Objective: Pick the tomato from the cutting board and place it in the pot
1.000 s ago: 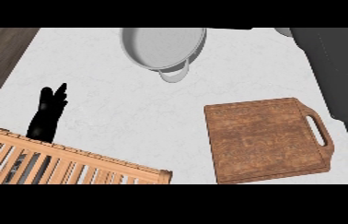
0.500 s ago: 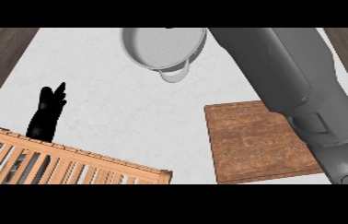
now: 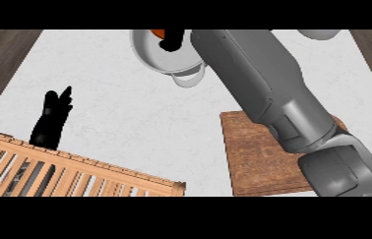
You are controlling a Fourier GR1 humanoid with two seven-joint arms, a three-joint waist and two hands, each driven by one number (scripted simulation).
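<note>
**Tomato over the pot: time to let go gently**

We see the white counter (image 3: 138, 110) first, because it fills most of the view. Next comes our big grey right arm (image 3: 276, 100), which crosses over the brown cutting board (image 3: 254, 159) and reaches all the way up to the grey pot (image 3: 163, 61) at the top. A wooden rack (image 3: 87, 176) sits at the lower left corner.

Our left hand (image 3: 52, 117) rests near the left side with its fingers up and relaxed. It holds nothing.

Our right hand (image 3: 173, 40) shows only as a small black shape above the pot. Right beside it we see a bit of orange-red, and we think that is the tomato (image 3: 157, 33). The hand hides most of it, so we cannot tell for sure how the fingers wrap it, but they look closed around it.

We think the job is nearly done. To do this step well, we should bring the hand down low inside the pot, keep it in the middle and away from the rim, and then open the fingers slowly. Then the tomato should not bounce out or bump the pot's handle (image 3: 190, 78).
</note>
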